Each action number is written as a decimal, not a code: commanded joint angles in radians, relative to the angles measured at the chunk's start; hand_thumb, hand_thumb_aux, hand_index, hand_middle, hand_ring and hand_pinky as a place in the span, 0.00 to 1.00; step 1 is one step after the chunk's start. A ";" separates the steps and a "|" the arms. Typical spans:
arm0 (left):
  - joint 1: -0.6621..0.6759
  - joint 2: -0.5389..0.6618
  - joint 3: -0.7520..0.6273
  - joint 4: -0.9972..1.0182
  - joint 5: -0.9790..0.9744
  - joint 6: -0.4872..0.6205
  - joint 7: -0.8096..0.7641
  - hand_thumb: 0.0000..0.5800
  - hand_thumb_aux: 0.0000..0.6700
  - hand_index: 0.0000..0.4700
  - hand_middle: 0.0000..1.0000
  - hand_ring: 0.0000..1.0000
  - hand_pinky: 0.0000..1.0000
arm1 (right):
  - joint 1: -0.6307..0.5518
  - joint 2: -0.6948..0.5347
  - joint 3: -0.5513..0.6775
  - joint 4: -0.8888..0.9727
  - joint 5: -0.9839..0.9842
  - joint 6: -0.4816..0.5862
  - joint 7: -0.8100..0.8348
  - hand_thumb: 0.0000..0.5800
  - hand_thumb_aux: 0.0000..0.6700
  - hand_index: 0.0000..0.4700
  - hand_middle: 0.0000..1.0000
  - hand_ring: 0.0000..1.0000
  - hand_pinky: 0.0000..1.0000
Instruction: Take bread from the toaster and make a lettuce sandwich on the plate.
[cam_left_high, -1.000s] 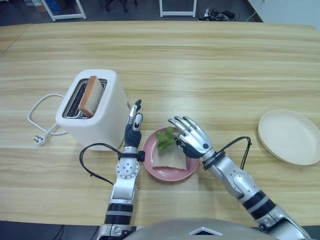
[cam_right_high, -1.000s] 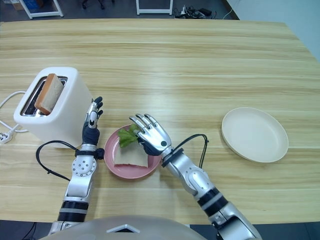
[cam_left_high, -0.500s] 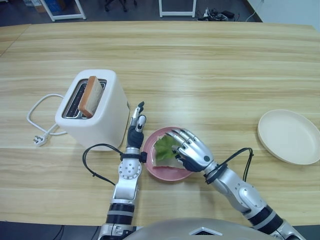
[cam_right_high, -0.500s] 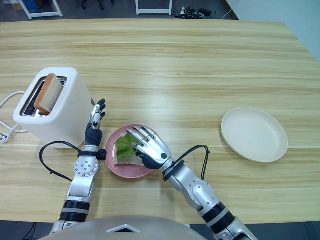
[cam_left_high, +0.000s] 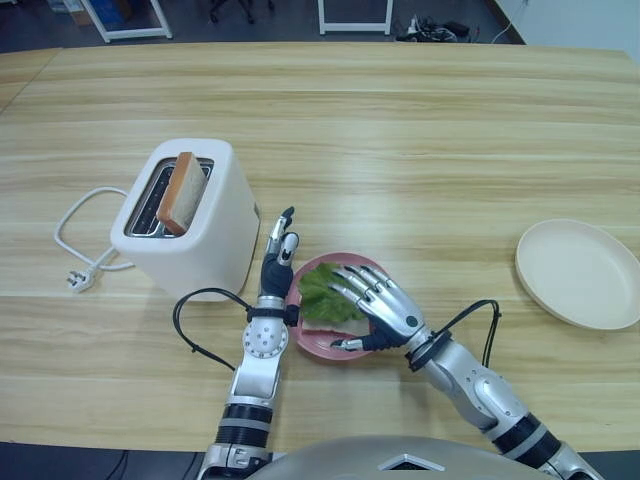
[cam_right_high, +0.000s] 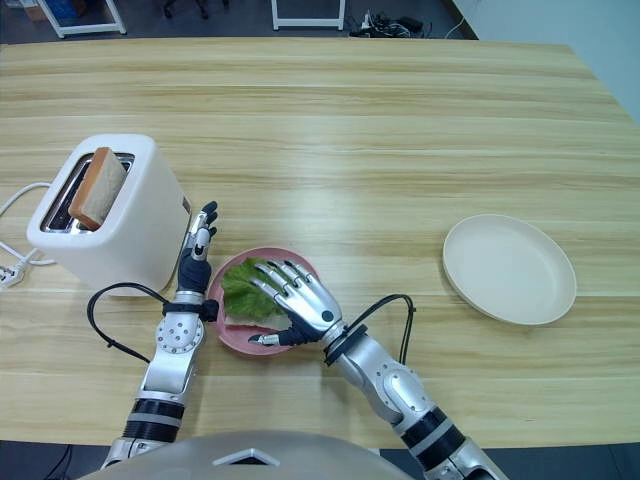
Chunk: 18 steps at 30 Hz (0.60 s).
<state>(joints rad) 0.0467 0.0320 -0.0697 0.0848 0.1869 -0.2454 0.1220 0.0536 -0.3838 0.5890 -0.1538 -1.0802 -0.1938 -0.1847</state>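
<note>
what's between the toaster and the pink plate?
The left hand, fingers straight and upright, stands between the toaster and the pink plate; clearest in the left eye view.

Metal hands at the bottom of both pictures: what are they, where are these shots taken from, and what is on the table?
They belong to a humanoid robot. Both pictures come from a two-eyed camera on its head, looking down at the wooden table, so they show one scene. Its left hand stands open beside a pink plate. Its right hand is spread over a lettuce leaf on that plate, gripping nothing. At the left, a white toaster has a bread slice sticking up from it. An empty cream plate sits at the right.
</note>
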 joint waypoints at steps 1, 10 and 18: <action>-0.013 0.006 -0.002 0.015 0.021 -0.016 0.010 0.00 0.00 0.00 0.00 0.00 0.00 | 0.055 -0.033 -0.116 -0.152 0.139 0.011 0.076 0.00 0.00 0.00 0.00 0.00 0.00; 0.019 0.124 0.073 -0.451 0.425 -0.113 0.145 0.00 0.00 0.00 0.00 0.00 0.00 | 0.023 0.053 -0.483 -0.199 0.642 0.133 0.184 0.00 0.00 0.00 0.00 0.00 0.00; -0.054 0.354 0.419 -0.472 0.708 0.219 0.079 0.00 0.00 0.00 0.00 0.00 0.00 | 0.056 0.124 -0.491 -0.071 0.703 0.117 0.164 0.00 0.00 0.00 0.00 0.00 0.00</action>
<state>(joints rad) -0.0098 0.3429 0.3035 -0.4528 0.8470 -0.1146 0.2389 0.1005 -0.2697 0.0941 -0.2372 -0.3891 -0.0711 -0.0194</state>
